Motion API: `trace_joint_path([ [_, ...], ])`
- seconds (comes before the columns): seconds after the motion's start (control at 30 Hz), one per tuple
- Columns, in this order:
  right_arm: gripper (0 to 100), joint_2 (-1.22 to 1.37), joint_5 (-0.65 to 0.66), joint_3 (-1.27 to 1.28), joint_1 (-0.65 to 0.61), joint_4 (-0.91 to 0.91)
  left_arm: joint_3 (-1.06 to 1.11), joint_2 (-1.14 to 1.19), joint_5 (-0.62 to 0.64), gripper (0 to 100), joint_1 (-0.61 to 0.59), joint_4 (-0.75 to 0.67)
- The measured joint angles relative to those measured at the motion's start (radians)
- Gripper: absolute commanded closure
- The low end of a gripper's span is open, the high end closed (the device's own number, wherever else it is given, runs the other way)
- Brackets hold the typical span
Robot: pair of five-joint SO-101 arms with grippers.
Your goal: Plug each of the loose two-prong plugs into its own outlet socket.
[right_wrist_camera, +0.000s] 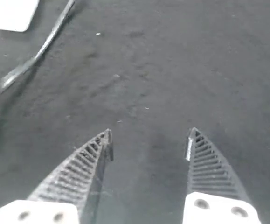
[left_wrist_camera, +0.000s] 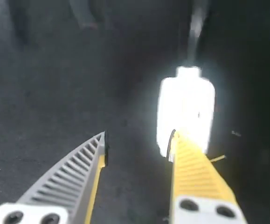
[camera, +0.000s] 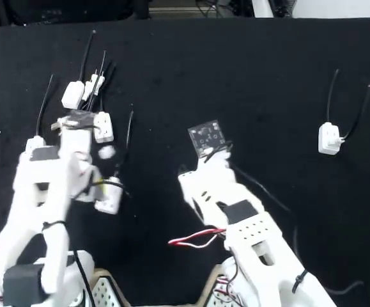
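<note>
Several white plug and socket pieces with black wires lie at the far left: one block [camera: 73, 94], a smaller piece [camera: 95, 83] and another block [camera: 103, 126]. In the left wrist view my left gripper [left_wrist_camera: 137, 141] is open just above the black cloth. A glaring white block [left_wrist_camera: 186, 112] lies just beyond the tip of its yellow finger [left_wrist_camera: 190, 172], not between the fingers. My right gripper [right_wrist_camera: 148, 135] is open over bare cloth at the table's middle, holding nothing. A lone white block [camera: 328, 138] with two wires lies far right.
Another white piece [camera: 108, 198] with a wire lies beside the left arm [camera: 50, 185], and one more [camera: 34, 143] at its far side. The right wrist view has a white block [right_wrist_camera: 11, 14] and a wire [right_wrist_camera: 46, 42] ahead. Black cloth [camera: 261, 83] covers the table.
</note>
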Motion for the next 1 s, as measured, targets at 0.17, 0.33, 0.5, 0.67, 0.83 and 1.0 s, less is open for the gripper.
trace_joint_path([
  [0.17, 75.9, 0.0, 0.0, 0.0, 0.058, 0.0, -0.146, -0.069, 0.031, 78, 0.13, 0.133],
  [0.33, 75.9, 0.0, 0.0, 0.0, 0.066, 0.0, -0.209, -0.052, 0.029, 78, 0.08, 0.074],
  [0.5, 75.9, 0.0, 0.0, 0.0, 0.068, 0.0, -0.127, 0.064, -0.055, 78, -0.043, -0.002],
  [0.67, 75.9, 0.0, 0.0, 0.0, 0.068, 0.0, -0.012, 0.118, -0.072, 78, -0.06, -0.026],
  [0.83, 75.9, 0.0, -0.002, -0.005, 0.107, 0.0, 0.04, 0.069, 0.063, 78, 0.143, -0.003],
  [1.0, 75.9, 0.0, -0.003, -0.005, 0.169, 0.0, 0.123, -0.038, 0.118, 78, 0.299, 0.038],
])
